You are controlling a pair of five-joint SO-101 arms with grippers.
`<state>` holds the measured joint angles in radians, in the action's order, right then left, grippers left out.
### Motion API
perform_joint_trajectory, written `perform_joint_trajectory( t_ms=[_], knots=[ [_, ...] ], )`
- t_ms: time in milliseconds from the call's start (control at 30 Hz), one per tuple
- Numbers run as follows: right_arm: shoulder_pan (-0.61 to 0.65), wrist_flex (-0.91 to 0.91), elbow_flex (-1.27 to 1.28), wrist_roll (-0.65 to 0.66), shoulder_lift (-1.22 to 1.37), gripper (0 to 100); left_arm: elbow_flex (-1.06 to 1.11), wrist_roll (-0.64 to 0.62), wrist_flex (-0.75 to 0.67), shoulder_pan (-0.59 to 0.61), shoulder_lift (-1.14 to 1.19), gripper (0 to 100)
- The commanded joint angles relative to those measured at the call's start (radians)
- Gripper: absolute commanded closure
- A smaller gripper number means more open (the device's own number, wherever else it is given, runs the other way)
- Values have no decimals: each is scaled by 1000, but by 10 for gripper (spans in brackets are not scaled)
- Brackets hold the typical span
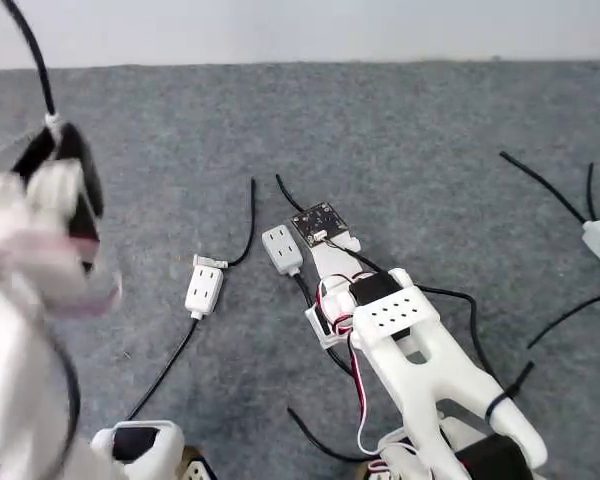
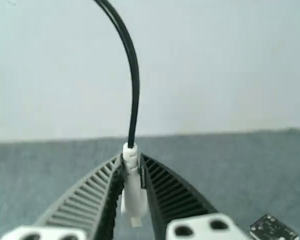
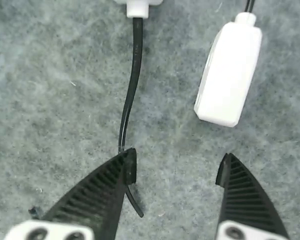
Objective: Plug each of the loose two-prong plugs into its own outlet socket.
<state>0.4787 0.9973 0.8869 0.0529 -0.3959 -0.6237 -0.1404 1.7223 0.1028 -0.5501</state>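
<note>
Left hand (image 2: 131, 164) pinches plug (image 2: 132, 195); right hand (image 3: 177, 167) spread above grey carpet (image 3: 50, 75); pale wall (image 2: 215, 60).

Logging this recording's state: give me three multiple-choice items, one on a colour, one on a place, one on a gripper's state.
1. What colour is the carpet? A) grey B) green C) brown
2. Where is the white plug? A) in a socket B) in the left gripper C) lying loose
3. The right gripper is: A) shut on a cable B) shut on a plug C) open
Answers: 1 A, grey pile all around; 2 B, it sits clamped there; 3 C, its fingertips stand wide apart, nothing gripped.
</note>
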Motion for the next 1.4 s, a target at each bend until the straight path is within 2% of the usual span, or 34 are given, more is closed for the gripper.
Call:
perform_joint_trajectory(
  t_ms=[0,133,367,567,733,967,1233,1367],
  knots=[
    [-10,-16,-5,-5,-2,735,35,9,34,-15,-203,989],
    [-10,-16,-5,-5,-2,735,219,17,34,-15,-393,989],
    [-10,-16,-5,-3,-2,735,664,157,-44,-15,-787,989],
    [-10,-8,-5,2,-2,735,1044,184,-307,-15,-1114,989],
    [41,-64,-40,140,-27,735,1293,184,-608,-15,-1241,990],
    [243,-168,-157,74,-136,735,1377,184,-879,-23,-1148,990],
    [352,-289,-170,-81,-499,735,1377,180,-1171,-28,-1103,990],
    [435,-211,-124,-92,-711,735,1376,180,-1189,-157,-1106,990]
  ],
)
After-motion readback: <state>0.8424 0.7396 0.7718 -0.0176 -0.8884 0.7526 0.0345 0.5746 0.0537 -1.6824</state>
